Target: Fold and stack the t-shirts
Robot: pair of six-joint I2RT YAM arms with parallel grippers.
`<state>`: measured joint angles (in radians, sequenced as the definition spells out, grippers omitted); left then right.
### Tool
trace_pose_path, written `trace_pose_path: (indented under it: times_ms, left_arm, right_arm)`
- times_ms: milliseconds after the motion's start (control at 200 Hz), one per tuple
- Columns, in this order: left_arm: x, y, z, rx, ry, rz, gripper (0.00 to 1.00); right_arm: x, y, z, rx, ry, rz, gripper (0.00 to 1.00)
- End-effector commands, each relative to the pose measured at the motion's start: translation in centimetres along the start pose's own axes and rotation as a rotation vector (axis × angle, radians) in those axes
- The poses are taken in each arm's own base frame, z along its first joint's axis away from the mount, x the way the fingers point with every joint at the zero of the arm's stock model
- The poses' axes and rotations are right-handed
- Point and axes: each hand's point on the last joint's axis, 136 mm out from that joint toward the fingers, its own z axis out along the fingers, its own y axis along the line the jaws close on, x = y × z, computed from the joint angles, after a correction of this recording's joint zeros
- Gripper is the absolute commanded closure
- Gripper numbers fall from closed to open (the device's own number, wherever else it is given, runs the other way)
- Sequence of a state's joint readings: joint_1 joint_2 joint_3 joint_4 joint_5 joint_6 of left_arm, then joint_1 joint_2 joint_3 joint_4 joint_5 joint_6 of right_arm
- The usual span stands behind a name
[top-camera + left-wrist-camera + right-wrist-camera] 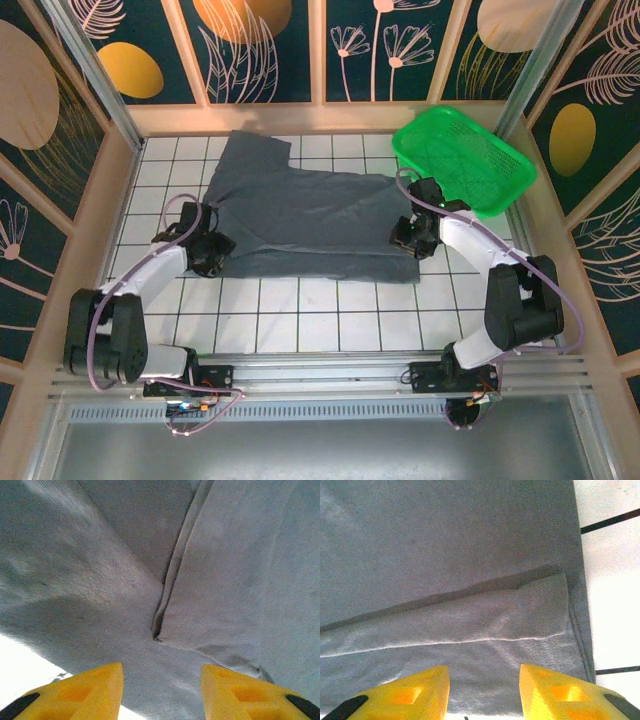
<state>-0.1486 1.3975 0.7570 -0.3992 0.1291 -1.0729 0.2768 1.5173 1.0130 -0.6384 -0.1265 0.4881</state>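
Note:
A slate blue-grey t-shirt [300,215] lies partly folded across the white tiles, one sleeve reaching toward the back left. My left gripper [212,250] sits at its left edge and my right gripper [412,235] at its right edge. In the left wrist view the yellow fingers [95,690] stand apart over the cloth [225,580], where a folded edge [165,600] runs up the middle. The left gripper [161,690] is open and holds nothing. The right gripper [484,692] is open too, above a folded-over band [520,610] of the shirt [445,540].
A green mesh basket [465,160] rests at the back right, close behind my right arm. Tall patterned panels stand at the back and sides of the tiled floor [300,310]. Bare tiles lie in front of the shirt, and white tile [610,580] lies beside its right hem.

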Motion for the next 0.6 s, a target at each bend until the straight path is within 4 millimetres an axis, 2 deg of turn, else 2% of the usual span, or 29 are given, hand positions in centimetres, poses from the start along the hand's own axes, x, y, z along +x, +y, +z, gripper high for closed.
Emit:
trace_pose_path:
  times_ms: [0,150,415,591]
  left_arm:
    - [0.9,-1.0,1.3,0.0,0.053,0.004,0.55]
    - [0.9,-0.7,2.7,-0.025,0.043,0.0,0.55]
    - [-0.8,-2.2,3.3,-0.024,-0.007,0.012,0.6]
    - [-0.8,-2.4,4.3,-0.032,0.005,0.027,0.7]
  right_arm:
    - [-0.7,0.7,-0.8,-0.028,-0.022,0.023,0.58]
    - [-0.7,0.7,-1.0,-0.034,-0.029,0.031,0.57]
    - [-0.5,0.6,-0.8,-0.038,-0.023,0.035,0.58]
    - [-0.6,-0.1,-0.4,-0.013,-0.018,0.045,0.57]
